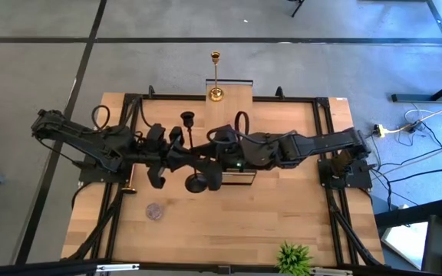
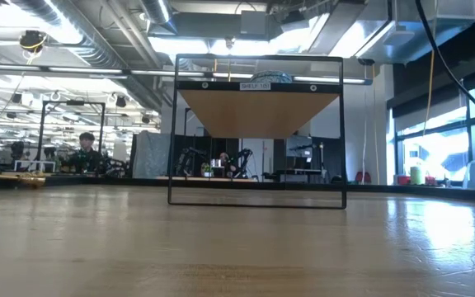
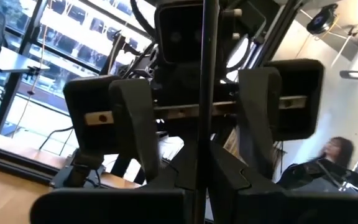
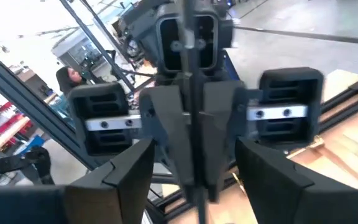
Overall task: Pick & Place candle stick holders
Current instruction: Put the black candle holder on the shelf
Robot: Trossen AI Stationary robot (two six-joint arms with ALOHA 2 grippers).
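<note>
Black candle stick holder (image 1: 189, 142): up off the table (image 1: 282, 207), at its middle where both arms meet. Cup end points toward the far edge, round base toward the near one.
Left gripper (image 1: 176, 156): clamped tight on the thin black stem, and it has the load!
Right gripper (image 1: 212, 159): facing the left one, fingers apart on either side of the same stem, not pinching it.
Step, my call: looks like a hand-over in mid-air, with the right about to take it.
Gold candle stick holder (image 1: 216, 77): standing upright at the far edge, on top of the shelf (image 1: 240, 83), well apart from the action.
Handling, my guess: rigid metal, so no flex. The smooth, narrow stem could spin or slip between the pads. The flared base makes it bottom-heavy, so it will want to swing.
Where to grip: on the stem, close to the base end and square across it.
High view gives: the layout, both arms and all three holders.
Wrist views give: the grip itself, one pair of fingers closed on the stem and the other pair spread.
Low view gives: only the shelf, tabletop, a gold object at its left edge and the room beyond, with no gripper or black holder in it.
</note>
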